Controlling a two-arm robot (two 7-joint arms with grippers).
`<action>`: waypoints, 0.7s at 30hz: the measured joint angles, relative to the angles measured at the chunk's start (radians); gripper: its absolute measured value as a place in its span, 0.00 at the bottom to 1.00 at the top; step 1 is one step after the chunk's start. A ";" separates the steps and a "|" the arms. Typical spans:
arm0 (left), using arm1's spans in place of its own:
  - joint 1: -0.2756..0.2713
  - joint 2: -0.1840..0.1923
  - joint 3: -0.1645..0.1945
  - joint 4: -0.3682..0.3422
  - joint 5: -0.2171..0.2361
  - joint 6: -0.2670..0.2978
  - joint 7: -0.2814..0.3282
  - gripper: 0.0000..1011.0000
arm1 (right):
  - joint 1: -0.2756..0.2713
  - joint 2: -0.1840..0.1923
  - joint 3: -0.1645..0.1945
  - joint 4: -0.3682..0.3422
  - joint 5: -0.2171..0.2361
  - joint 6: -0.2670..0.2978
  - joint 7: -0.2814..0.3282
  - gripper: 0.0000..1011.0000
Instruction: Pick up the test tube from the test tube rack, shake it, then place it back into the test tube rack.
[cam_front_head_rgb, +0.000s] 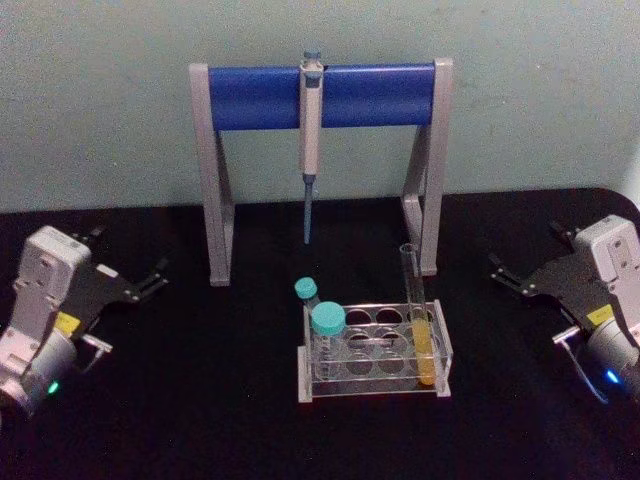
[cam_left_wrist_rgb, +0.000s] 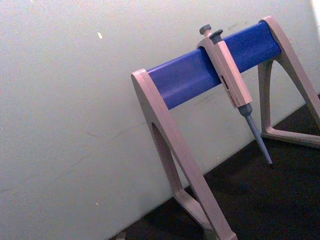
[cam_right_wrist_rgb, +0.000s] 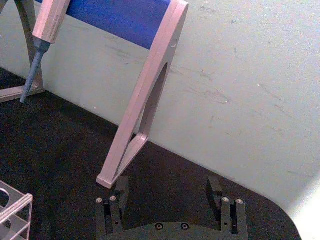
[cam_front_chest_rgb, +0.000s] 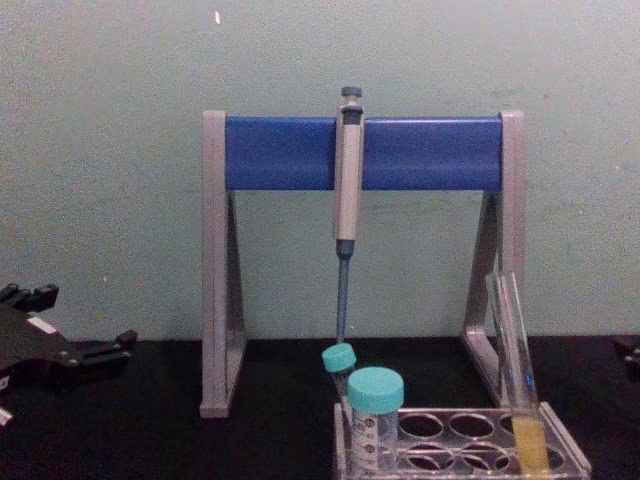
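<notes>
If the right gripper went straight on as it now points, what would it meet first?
Probably the pipette stand: its leg's foot lies ahead of the open right gripper, slightly to one side. Otherwise the wall. Depth unclear.

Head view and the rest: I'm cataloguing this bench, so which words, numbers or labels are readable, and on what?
Nothing reads clearly.
On the left gripper, yellow sticker: too small.
On the right gripper, yellow sticker: too small.
On the teal-capped vial, side markings: blurred.
On the pipette, dark strip: unreadable.
On the test tube and test tube rack: none seen.
</notes>
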 joint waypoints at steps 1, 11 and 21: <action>0.000 0.000 0.000 0.000 0.000 0.000 0.000 0.99 | 0.000 0.000 0.000 0.000 0.000 0.000 0.000 0.99; 0.000 0.000 0.000 0.000 0.000 0.000 0.000 0.99 | 0.000 0.000 0.000 0.000 0.000 0.000 0.000 0.99; 0.000 0.000 0.000 0.000 0.000 0.000 0.000 0.99 | 0.000 0.000 0.000 0.000 0.000 0.000 0.000 0.99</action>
